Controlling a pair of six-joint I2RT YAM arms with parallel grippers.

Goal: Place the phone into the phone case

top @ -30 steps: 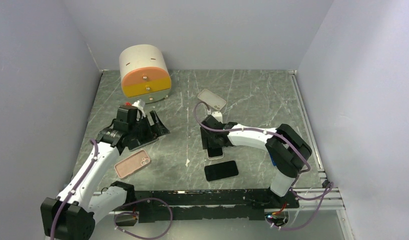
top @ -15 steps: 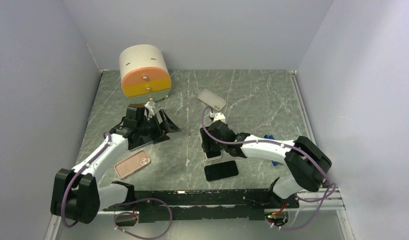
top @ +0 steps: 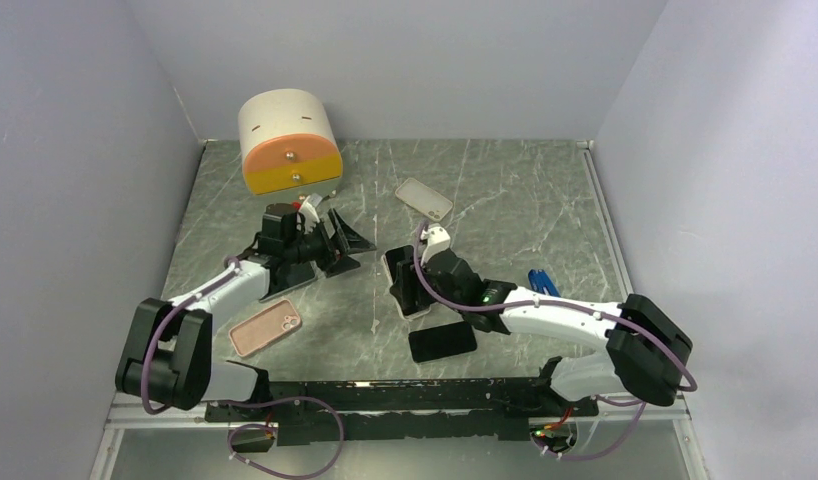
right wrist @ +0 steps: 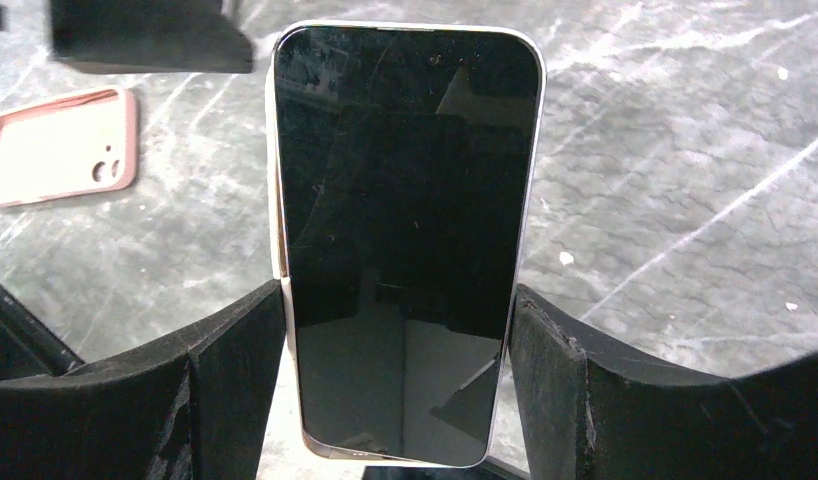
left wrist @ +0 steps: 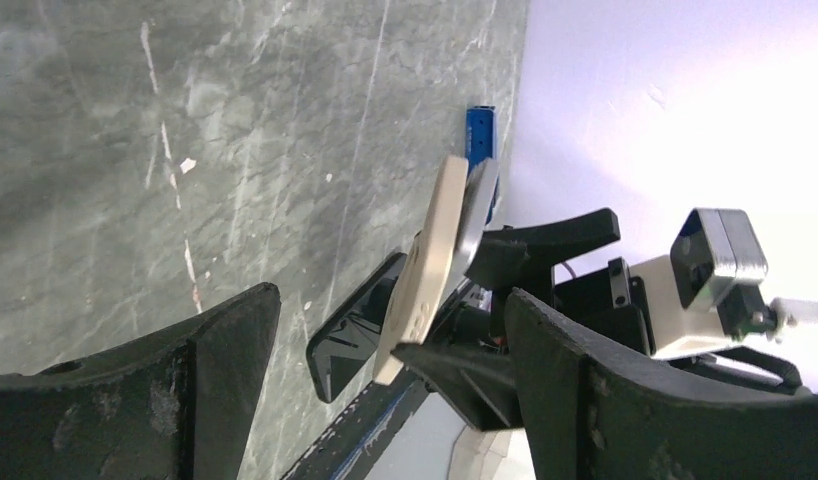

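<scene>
Obs: the right gripper [top: 403,287] is clamping a black-screened phone [right wrist: 405,230] across its long edges. It is holding the phone up on end, tilted, over the table [top: 505,200] a little left of centre. The screen is facing the wrist camera. I cannot tell whether the lower end is touching the table.

Case: a pale case [left wrist: 425,265] is lying against the phone's back. In the left wrist view the two are meeting at the lower end and splaying apart toward the upper end. The right wrist view is showing a thin pale rim along the phone's left edge.

Left gripper [top: 347,248] is hovering just left of the held pair. Its jaws are wide apart with nothing between them, and they are pointing toward the phone.

Also lying flat on the table:
- a second phone [top: 442,341], near side, just beside the right arm
- a pink case [top: 266,328], near left
- a clear case [top: 423,198], far centre
- an orange-fronted box [top: 290,150], standing at far left

Progress (judgement): phone and case are together and lifted, so pairing appears underway, but the gap at the upper end is suggesting the phone is only partly seated. What is remaining is pressing the free end home until the rim is wrapping all four edges. The open left gripper is looking placed to brace or push for that
</scene>
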